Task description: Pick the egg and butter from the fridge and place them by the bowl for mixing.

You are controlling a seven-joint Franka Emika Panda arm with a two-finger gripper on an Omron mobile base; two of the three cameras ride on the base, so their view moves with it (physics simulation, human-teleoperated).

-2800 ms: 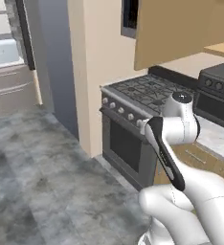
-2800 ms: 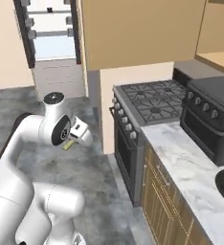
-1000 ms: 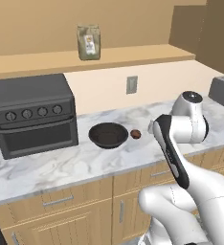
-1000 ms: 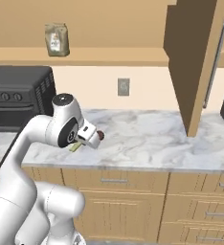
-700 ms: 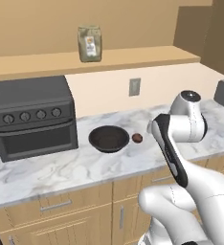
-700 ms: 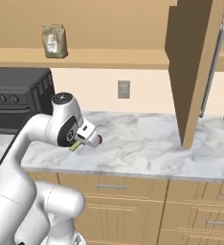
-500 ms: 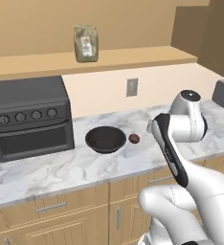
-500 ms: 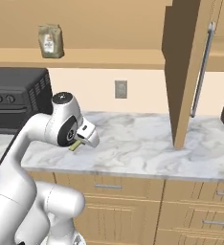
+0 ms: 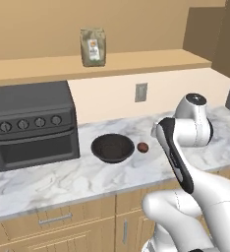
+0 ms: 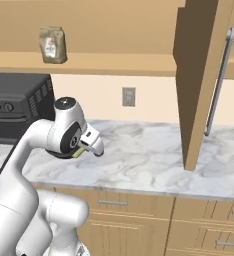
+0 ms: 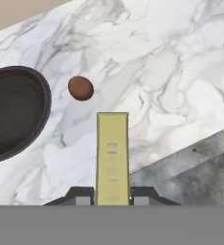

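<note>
The dark bowl (image 9: 112, 147) sits on the white marble counter (image 9: 48, 182) and serves as the anchor for everything else here. Just beside it, on the side away from the oven, lies the brown egg (image 9: 143, 147), close to the bowl's rim but not touching it; in the hand view the same egg (image 11: 80, 88) rests a little apart from the bowl's glossy edge (image 11: 18, 112). On the bowl's other side stands the dark grey countertop oven (image 9: 33, 123), with a row of knobs along its front; no writing on those knobs can be made out.

Above the bowl and somewhat toward the oven, a wooden shelf (image 9: 112, 61) carries a greyish bag (image 9: 93, 47) with a pale label and a small orange mark; its print is too small to read. Behind the bowl, on the wall near the egg, is a light outlet plate (image 9: 141, 92).

The butter (image 11: 112, 158), a thin yellow stick, is pinched between the two dark finger tips of the gripper (image 11: 112, 195), whose jaws are pressed against its sides. The stick points out over the counter toward the egg, held above the counter's front edge, on the egg's side of the bowl. Faint grey marks run along its top face, too blurred to read. In the right base view a sliver of the butter (image 10: 79, 152) shows beneath the white hand.
</note>
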